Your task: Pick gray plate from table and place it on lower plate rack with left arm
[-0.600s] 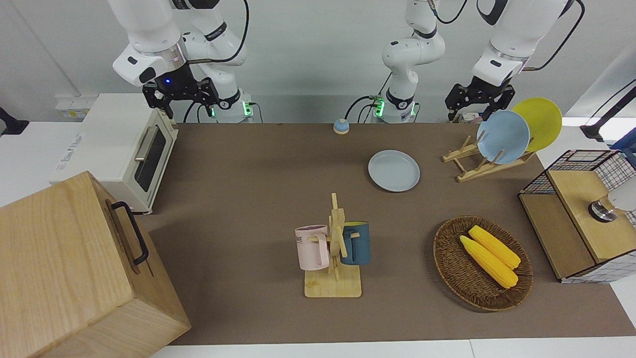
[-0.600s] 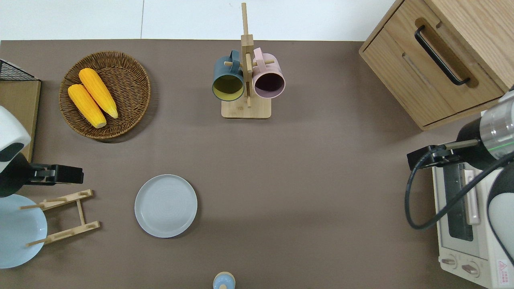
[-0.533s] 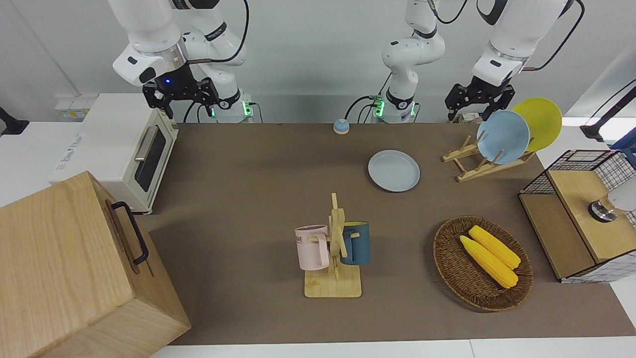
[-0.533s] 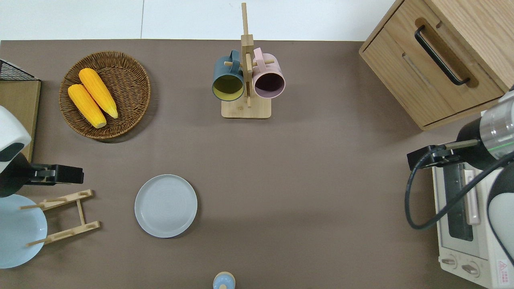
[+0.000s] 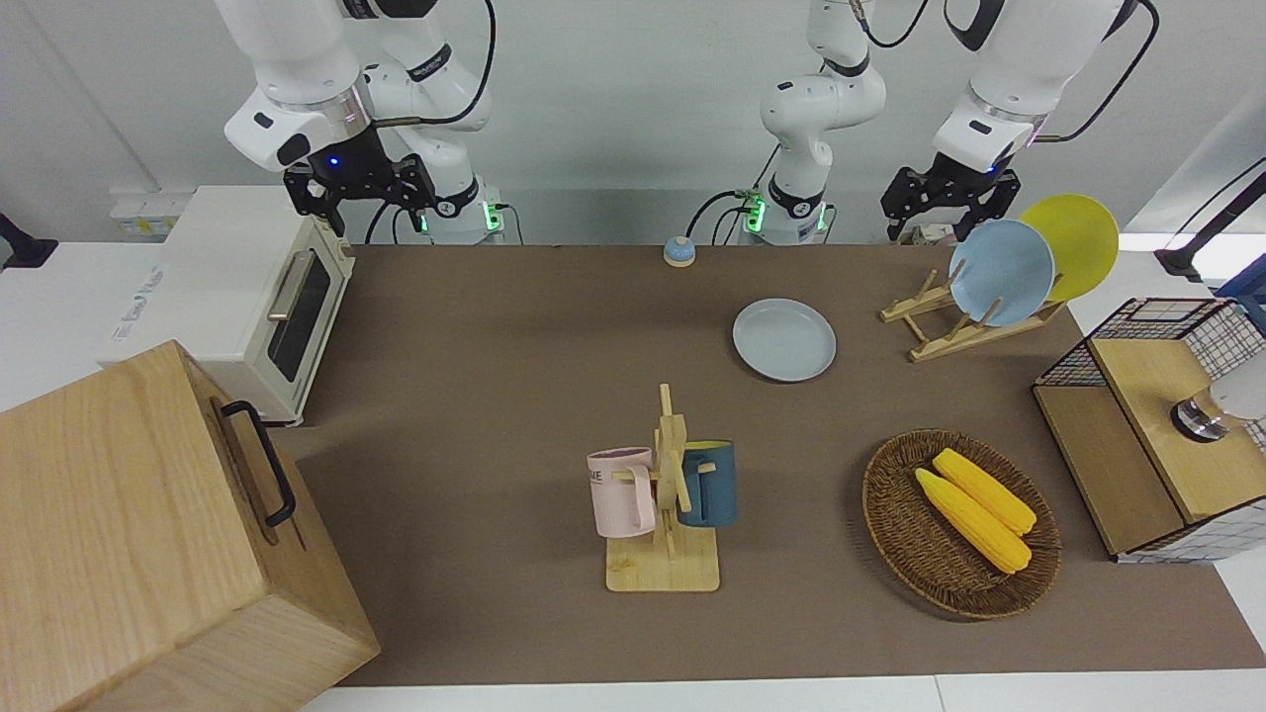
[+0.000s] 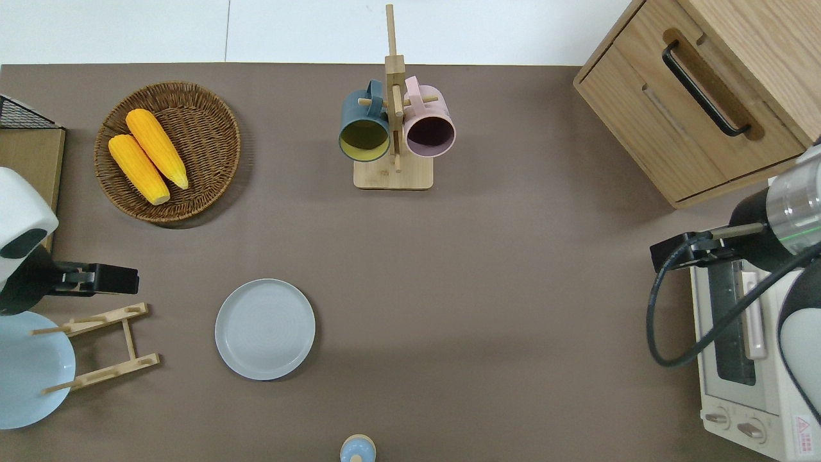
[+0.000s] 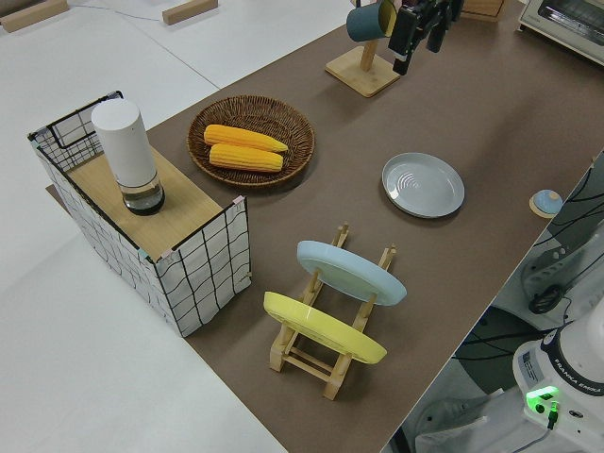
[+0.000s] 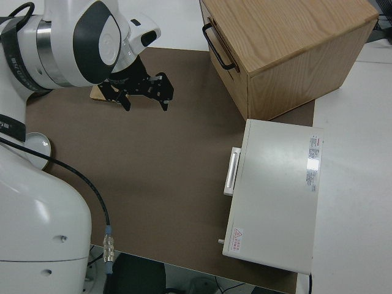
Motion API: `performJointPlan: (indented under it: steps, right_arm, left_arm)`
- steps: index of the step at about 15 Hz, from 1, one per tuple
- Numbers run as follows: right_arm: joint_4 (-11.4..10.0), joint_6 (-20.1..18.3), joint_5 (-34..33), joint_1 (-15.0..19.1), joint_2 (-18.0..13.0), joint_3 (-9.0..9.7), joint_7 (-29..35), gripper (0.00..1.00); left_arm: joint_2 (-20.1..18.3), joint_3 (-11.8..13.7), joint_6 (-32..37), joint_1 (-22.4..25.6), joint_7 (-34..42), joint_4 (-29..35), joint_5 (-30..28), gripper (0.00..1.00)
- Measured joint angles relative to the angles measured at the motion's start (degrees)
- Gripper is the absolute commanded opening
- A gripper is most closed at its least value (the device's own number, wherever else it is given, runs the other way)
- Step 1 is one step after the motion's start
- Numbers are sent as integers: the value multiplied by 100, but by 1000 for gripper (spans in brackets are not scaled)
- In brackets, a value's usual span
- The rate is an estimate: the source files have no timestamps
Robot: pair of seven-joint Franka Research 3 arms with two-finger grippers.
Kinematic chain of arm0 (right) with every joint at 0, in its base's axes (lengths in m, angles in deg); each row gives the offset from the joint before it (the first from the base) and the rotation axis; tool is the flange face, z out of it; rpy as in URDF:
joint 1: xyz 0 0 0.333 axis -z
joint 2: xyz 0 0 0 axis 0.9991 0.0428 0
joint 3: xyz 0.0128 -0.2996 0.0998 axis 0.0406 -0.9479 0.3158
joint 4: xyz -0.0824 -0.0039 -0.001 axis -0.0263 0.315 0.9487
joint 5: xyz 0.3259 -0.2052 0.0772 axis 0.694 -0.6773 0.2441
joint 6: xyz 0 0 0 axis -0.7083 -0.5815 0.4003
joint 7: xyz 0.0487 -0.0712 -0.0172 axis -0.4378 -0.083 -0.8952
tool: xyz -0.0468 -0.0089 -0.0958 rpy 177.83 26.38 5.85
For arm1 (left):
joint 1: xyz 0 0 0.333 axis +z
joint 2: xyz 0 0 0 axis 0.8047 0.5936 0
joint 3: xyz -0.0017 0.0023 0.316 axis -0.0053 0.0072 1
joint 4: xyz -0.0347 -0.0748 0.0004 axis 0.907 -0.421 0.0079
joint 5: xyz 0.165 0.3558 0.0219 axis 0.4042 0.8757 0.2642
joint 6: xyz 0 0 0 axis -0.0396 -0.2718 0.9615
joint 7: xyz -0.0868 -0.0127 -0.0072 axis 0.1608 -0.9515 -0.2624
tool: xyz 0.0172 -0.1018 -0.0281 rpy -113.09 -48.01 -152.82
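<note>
Left gripper (image 5: 948,203): raised in the air at the left arm's end of the table (image 6: 513,289), over the brown matting just beside the rack's rails as seen from overhead; fingers spread apart, nothing between them.

Lower plate rack (image 6: 122,316): light wood, two rails with upright pegs; its slots toward the middle of the table stand vacant.

Sky-blue plate (image 5: 1001,272): leaning in the rack, tilted.

Yellow plate (image 5: 1073,242): leaning in the rack just beside the blue one, toward the table's end.

Gray plate (image 6: 265,328): lying flat on the table, near the rack on the side toward the table's middle, apart from it and from the gripper.

Wicker basket (image 6: 211,109): farther from the robots than the rack; two corn cobs (image 6: 147,156) in it.

Wire-sided crate (image 7: 203,274): at the table's end, a white cylinder (image 7: 125,156) upright on its wooden top.

Mug tree (image 6: 393,128): mid-table, farther from the robots than the gray plate; a dark blue mug (image 6: 363,128) and a pink mug (image 6: 428,125) hang on it.

Right gripper (image 5: 361,188): parked; its fingers are spread apart.

Toaster oven (image 5: 247,297) and wooden cabinet (image 5: 148,534): at the right arm's end.
</note>
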Motion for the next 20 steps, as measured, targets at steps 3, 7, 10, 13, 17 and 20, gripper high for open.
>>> performJointPlan:
  steps: [3,7,10,13,17,20]
  right_arm:
    - [0,0,0,0,0,0,0,983]
    - [0,0,0,0,0,0,0,983]
    - [0,0,0,0,0,0,0,983]
    - [0,0,0,0,0,0,0,983]
    - [0,0,0,0,0,0,0,983]
    - [0,0,0,0,0,0,0,983]
  left_arm:
    - [2,-3,2,-1,0,0,0,993]
    - [18,-7,80,-1,0,1,0,993]
    - [39,-7,254,-1,0,1,0,993]
    - [54,-7,267,-1,-138,1,0,993]
    - [58,-11,282,-2,-379,5,0,993]
    - [62,-15,306,-3,-427,48,0,993]
